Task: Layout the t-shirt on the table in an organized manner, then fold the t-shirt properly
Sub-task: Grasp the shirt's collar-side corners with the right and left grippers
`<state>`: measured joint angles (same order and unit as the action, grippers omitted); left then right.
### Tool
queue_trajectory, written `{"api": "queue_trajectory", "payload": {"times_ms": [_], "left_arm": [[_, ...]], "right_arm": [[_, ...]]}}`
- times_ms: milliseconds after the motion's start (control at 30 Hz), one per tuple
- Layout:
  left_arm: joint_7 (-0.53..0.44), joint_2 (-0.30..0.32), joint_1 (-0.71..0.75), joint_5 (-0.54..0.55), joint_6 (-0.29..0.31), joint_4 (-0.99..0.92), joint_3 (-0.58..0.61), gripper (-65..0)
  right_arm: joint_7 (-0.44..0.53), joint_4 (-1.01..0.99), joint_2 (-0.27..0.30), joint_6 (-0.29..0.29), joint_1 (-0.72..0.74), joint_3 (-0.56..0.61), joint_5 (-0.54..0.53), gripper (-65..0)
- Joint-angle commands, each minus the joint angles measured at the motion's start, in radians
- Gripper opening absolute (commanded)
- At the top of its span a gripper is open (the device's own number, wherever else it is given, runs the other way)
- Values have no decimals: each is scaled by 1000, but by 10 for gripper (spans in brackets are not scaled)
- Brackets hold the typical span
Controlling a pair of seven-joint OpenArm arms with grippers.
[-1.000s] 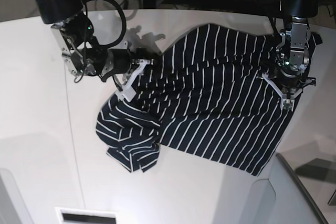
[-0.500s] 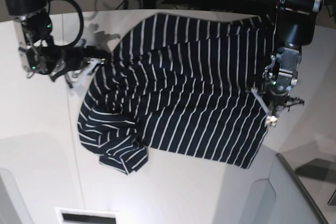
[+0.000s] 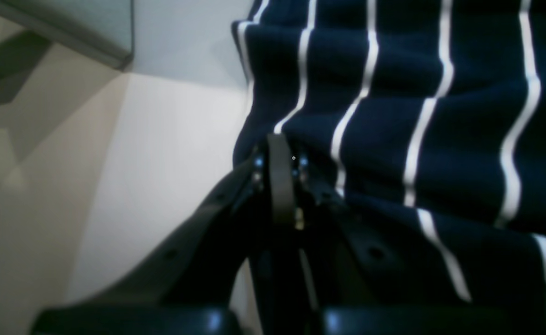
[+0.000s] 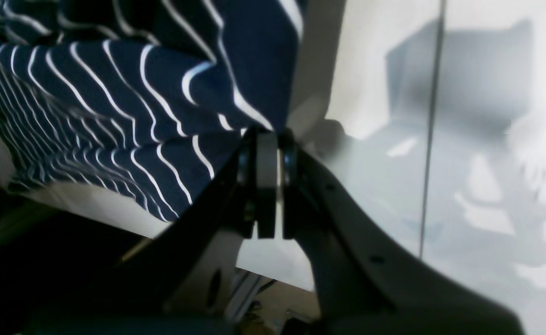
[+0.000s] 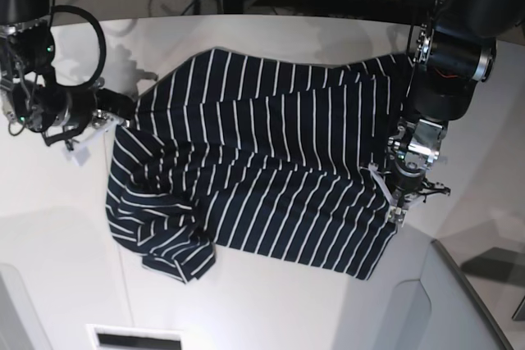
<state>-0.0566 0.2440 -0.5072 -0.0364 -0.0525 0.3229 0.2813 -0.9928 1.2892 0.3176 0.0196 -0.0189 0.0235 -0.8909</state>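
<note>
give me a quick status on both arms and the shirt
Left gripper shut on t-shirt edge. Right gripper shut on opposite edge. Shirt stretched over the table, one corner bunched. Nothing in the way.

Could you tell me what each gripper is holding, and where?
Both pinch the dark navy white-striped t-shirt: the left gripper and the right gripper each at a fabric edge.

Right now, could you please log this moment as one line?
phase: spreading | left hand: shut on dark navy white-striped t-shirt | right hand: same | white table
</note>
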Motion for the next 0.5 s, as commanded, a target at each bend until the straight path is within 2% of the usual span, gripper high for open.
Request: {"api": "queue_trajectory", "payload": {"times_ms": [0,133,200,233,300,400,467], "left_arm": [[59,-1,-14,2,42,-5,2,-650],[59,1,-24,7,42,-1,2,-650],[60,1,-26,8,42,34,2,-650],[60,4,-20,10,42,57,2,-650],[62,25,-15,13,42,92,0,-650],[64,48,3,94,47,152,-27,-650],[116,77,34,175,49,210,-66,-650]], "right_arm": [[4,17,16,16,14,-7,-10,-650],[-5,20,7,18,27,-1,-17,-648],[-24,42,-4,18,32,-1,-17,-617],[-42,60,-7,18,32,-4,-17,-582],[-68,114,-7,18,29,-6,-17,-474],[-74,232,-4,16,-5,-7,-15,-318],[-73,315,-4,18,-37,-7,-9,-275]]}}
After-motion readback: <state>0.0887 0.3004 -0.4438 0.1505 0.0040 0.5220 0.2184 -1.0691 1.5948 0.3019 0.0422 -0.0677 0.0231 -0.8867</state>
